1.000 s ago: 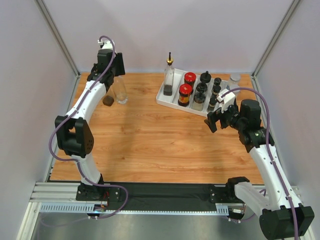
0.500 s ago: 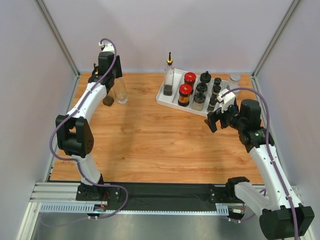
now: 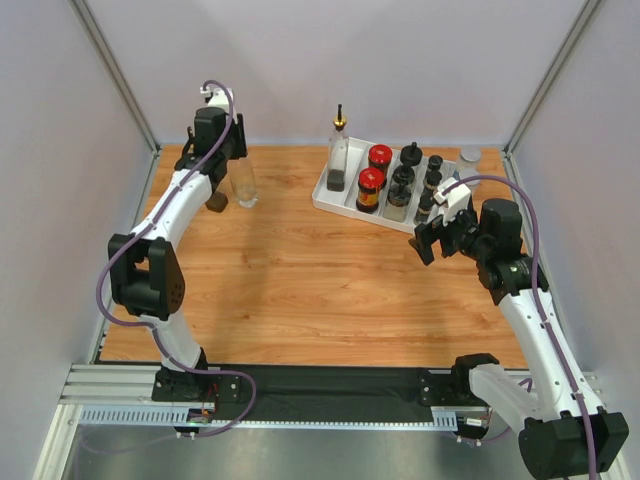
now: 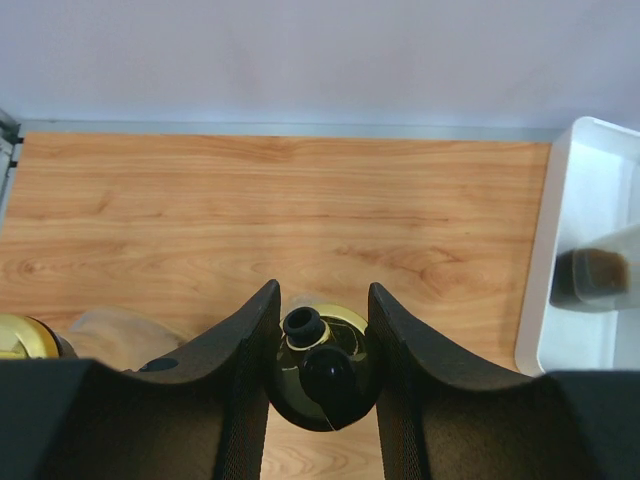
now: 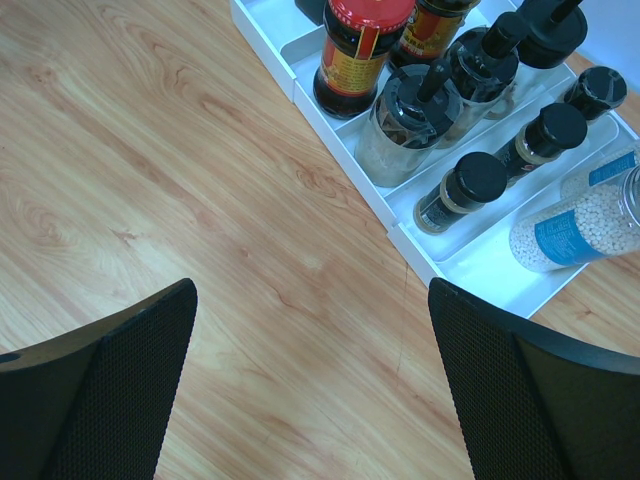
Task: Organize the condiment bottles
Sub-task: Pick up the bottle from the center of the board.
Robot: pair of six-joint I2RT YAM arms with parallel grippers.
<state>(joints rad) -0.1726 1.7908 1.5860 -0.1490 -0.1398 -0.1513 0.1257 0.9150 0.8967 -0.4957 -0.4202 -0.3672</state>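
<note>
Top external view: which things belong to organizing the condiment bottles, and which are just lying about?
Job: clear glass pourer bottle at far left; tall clear spouted bottle in tray; red-lidded dark jars; black-capped glass jars; white divided plastic tray.
Bystanders: wooden table.

Wood-grain table (image 3: 300,290), seemingly plain pale walls (image 3: 430,60)

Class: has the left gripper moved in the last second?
Yes, slightly: the left gripper has slid away from the table's back edge, covering more of the clear bottle.
</note>
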